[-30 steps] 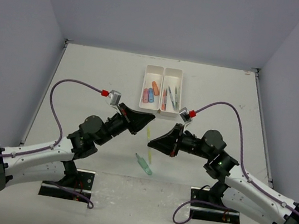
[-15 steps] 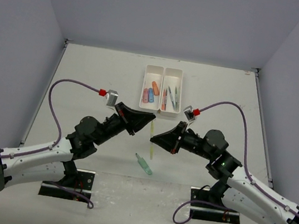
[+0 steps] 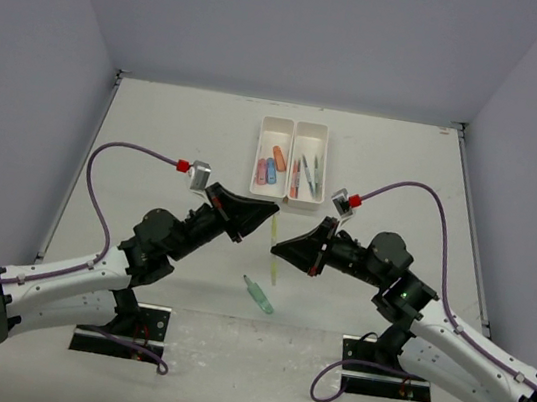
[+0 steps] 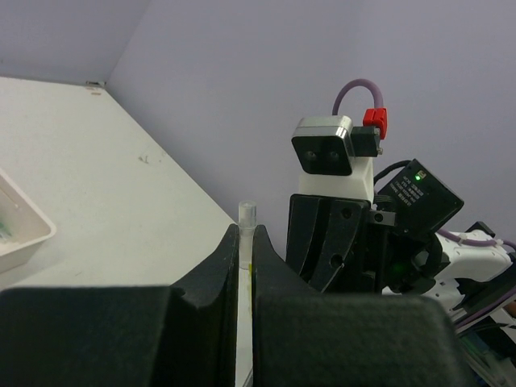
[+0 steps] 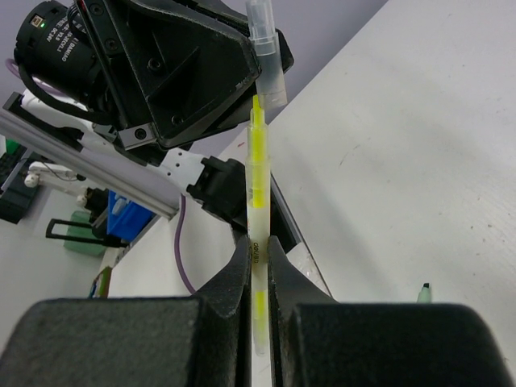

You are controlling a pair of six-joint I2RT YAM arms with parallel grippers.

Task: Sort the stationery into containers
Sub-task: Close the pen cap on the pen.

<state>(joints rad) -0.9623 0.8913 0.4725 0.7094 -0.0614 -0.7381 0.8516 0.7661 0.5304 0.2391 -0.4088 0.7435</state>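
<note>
Pinching yellow pen (image 5: 256,185) in right gripper (image 5: 257,246); left gripper (image 4: 245,242) clamped on clear cap (image 4: 247,214) just beyond right fingertips, legible only from wrist views. From top, green pen (image 3: 257,294) on table nearer than both grippers.

The tray (image 3: 297,124) is set at the far middle of the bench (image 3: 177,137), its compartments side by side: short pieces (image 3: 269,167) in the left one, pens (image 3: 305,174) in the right. Nearer, a held pen (image 3: 273,267) is gripped between the left tool (image 3: 271,214) at its far end and the right tool (image 3: 279,247) — nearer its middle. Nearer still, a loose pen (image 3: 257,294) lies on the bench.
</note>
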